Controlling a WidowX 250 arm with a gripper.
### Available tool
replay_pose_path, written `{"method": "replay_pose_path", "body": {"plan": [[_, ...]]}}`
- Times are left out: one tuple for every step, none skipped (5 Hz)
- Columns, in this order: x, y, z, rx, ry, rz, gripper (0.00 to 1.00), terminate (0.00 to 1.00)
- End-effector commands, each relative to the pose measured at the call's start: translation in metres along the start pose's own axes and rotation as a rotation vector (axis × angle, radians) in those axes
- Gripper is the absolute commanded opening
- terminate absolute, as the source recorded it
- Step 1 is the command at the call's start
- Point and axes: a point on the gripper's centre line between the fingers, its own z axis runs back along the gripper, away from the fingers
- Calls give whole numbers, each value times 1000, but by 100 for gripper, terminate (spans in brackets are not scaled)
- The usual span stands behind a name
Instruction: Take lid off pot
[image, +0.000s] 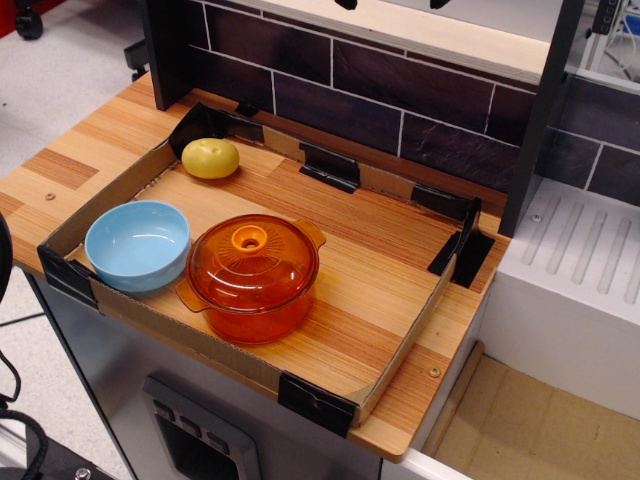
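Observation:
The see-through orange pot (250, 305) stands on the wooden counter near its front edge, with small flat handles at its left and right. The orange glass lid (253, 257) sits closed on top of the pot, its lighter orange ring knob (249, 238) at the centre. Of the gripper, only two dark tips show at the very top edge of the frame.
A light blue bowl (138, 243) stands touching the pot's left side. A yellow round fruit (210, 158) lies at the back left. A low cardboard rim (405, 345) with black tape corners borders the counter. A dark tiled wall (400, 95) stands behind, a white drainer (585, 260) at right.

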Motion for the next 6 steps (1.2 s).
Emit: {"method": "replay_pose_path", "body": {"plan": [[0, 0, 0, 0, 0, 0, 100, 0], [-11, 8, -4, -17, -4, -58, 100, 0], [-36, 20, -15, -19, 12, -115, 100, 0], [-57, 33, -21, -35, 41, -166, 100, 0], [-72, 50, -27, -37, 62, -205, 100, 0], [-79, 65, -34, -22, 65, -224, 100, 0]]}}
